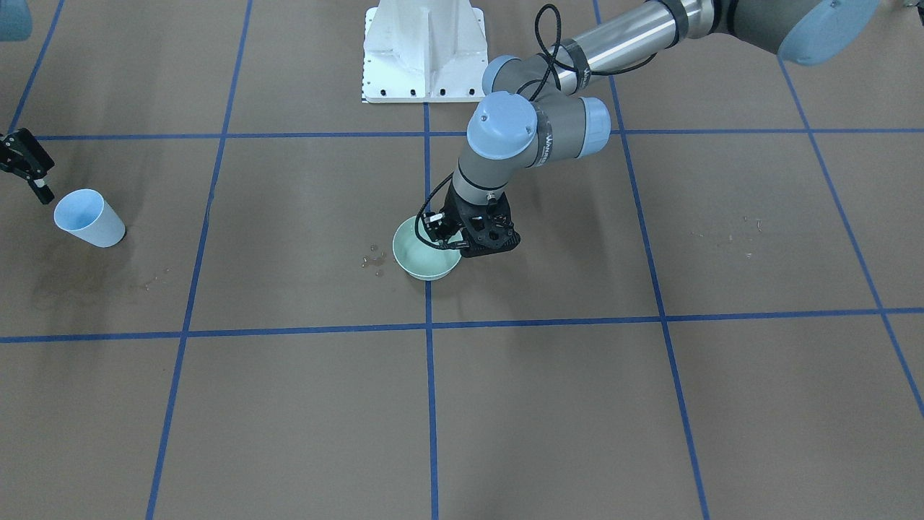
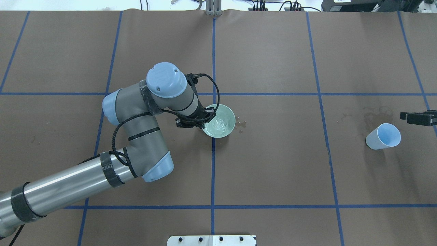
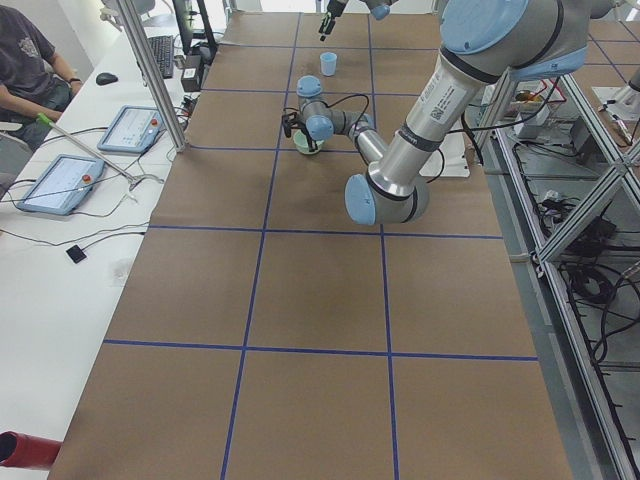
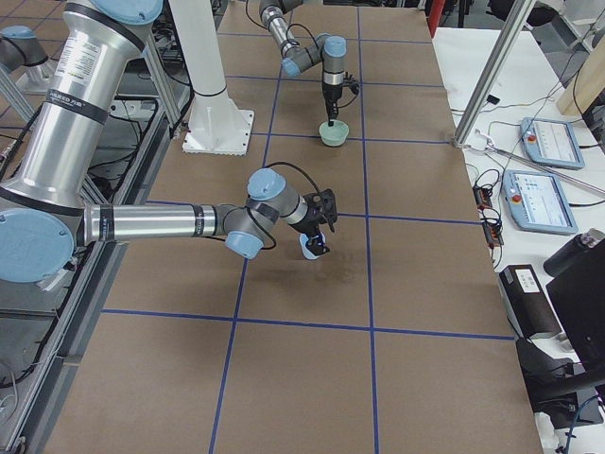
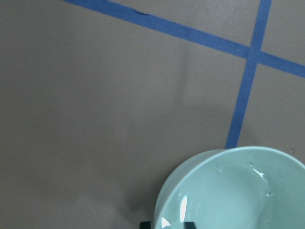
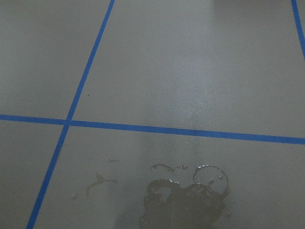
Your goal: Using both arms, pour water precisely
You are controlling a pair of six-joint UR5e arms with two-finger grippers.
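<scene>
Left arm (image 2: 143, 136) bends wrist-down with left gripper (image 2: 207, 118) low; right gripper (image 2: 404, 117) tilts downward; neither's opening is readable.

I'm seeing a robotics lab: a desk (image 3: 320, 300) gridded with blue tape (image 2: 273, 206), aluminium frame posts (image 3: 152, 75), teach pendants (image 3: 135, 127) on a white side desk (image 3: 60, 290), a person (image 3: 25, 60) seated beside them.

Glossy bowl (image 2: 234, 118), glinting water (image 2: 220, 123), matt brown table (image 2: 273, 164)

Grey tubular left arm (image 2: 143, 136), silver forearm tube (image 2: 68, 186), pale blue joint caps (image 2: 164, 79), black looping cable (image 2: 116, 131)
</scene>
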